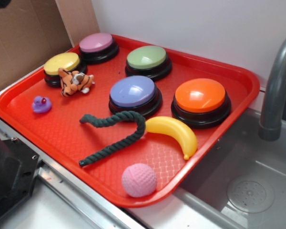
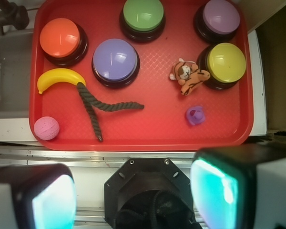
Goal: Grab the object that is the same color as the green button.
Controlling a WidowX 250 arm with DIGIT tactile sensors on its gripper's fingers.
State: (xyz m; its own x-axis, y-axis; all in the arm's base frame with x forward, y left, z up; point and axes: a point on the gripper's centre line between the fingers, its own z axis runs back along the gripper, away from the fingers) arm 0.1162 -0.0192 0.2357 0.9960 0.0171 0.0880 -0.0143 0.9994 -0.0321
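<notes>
Exterior view: the dark green rope (image 1: 115, 135) lies flat on the red tray (image 1: 33, 119), bent like a hook, at about 6 o'clock from the lavender-blue button (image 1: 133, 91). Its bend looks to touch or nearly touch the yellow banana (image 1: 175, 133); one end points to 9 o'clock, the other toward the tray's front rim near the pink ball (image 1: 139, 179). The green button (image 1: 147, 57) sits at the back. Likely light, soft, bendy, with a rough twisted surface, so little slip, but the free ends will droop. Best hold looks like the straight lower leg, clear of the banana. The pincer is not in this view.

Wrist view: the rope (image 2: 96, 106) shows as a V at 6 o'clock from the lavender-blue button (image 2: 115, 60), its upper end right by the banana (image 2: 60, 77). The pincer (image 2: 133, 195) hangs well back from the tray (image 2: 148, 133), over the counter edge, fingers (image 2: 55, 202) spread wide, holding and touching nothing. The green button (image 2: 143, 14) is at 12 o'clock.
</notes>
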